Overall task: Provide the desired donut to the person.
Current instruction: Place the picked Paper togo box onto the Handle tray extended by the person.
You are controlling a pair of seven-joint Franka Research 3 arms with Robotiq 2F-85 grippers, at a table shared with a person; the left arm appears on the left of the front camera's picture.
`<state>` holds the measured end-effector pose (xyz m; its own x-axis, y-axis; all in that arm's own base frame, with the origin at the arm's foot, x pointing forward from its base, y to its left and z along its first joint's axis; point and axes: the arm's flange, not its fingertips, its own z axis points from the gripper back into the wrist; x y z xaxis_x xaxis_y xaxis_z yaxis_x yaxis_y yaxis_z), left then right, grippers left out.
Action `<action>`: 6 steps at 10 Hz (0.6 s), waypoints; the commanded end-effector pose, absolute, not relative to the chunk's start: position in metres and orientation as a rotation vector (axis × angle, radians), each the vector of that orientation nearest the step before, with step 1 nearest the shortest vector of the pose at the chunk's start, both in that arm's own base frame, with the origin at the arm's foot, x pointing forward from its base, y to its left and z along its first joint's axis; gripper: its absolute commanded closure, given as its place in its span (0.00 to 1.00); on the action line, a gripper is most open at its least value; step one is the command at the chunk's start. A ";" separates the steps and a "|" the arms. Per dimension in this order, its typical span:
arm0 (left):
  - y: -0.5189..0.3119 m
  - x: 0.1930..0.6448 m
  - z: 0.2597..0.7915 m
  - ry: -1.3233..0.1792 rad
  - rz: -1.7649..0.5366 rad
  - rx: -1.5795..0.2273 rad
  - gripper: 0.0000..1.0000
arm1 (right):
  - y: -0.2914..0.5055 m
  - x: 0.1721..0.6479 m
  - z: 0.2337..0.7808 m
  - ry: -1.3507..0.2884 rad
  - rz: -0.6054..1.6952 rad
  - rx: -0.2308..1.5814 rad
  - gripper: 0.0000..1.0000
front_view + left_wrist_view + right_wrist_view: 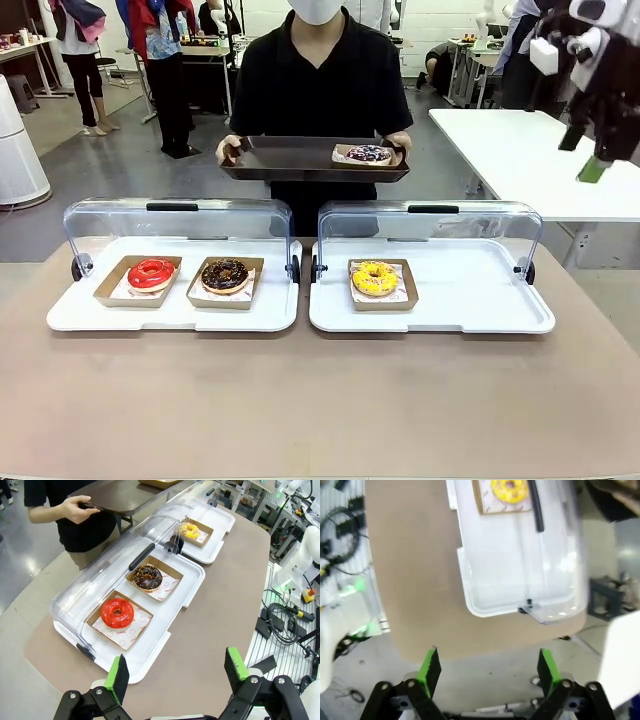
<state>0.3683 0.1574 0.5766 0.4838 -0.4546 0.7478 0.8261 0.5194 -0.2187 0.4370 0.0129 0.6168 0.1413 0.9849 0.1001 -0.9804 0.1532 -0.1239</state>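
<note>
The person [320,85] stands at the far side and holds a dark tray [290,160] with a sprinkled donut [368,154] on its right part. On the table, a red donut [151,273] and a chocolate donut [224,275] sit in paper boats on the left white tray [170,312]. A yellow donut [375,278] sits on the right white tray [470,300]. My right gripper [585,150] hangs high at the far right, open and holding nothing [487,666]. My left gripper [177,669] is open above the table's left end, well back from the red donut [117,612].
Both white trays have clear lids [180,220] tipped open toward the person. A white table [540,150] stands behind on the right. Cables and equipment [285,625] lie on the floor beside the brown table [320,400]. Bystanders stand far back on the left.
</note>
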 end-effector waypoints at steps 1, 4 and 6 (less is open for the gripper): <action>0.158 0.367 0.577 -0.696 -0.849 -0.632 0.00 | 0.011 0.420 0.587 -0.225 1.413 -0.003 0.00; 0.158 0.367 0.577 -0.696 -0.849 -0.632 0.00 | 0.007 0.427 0.588 -0.183 1.400 -0.012 0.00; 0.158 0.367 0.577 -0.696 -0.849 -0.632 0.00 | 0.007 0.427 0.588 -0.183 1.400 -0.012 0.00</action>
<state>0.3683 0.1574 0.5766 0.4838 -0.4546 0.7478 0.8260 0.5194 -0.2187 0.4260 0.0096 0.5851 0.1532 0.9803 0.1248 -0.9776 0.1688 -0.1257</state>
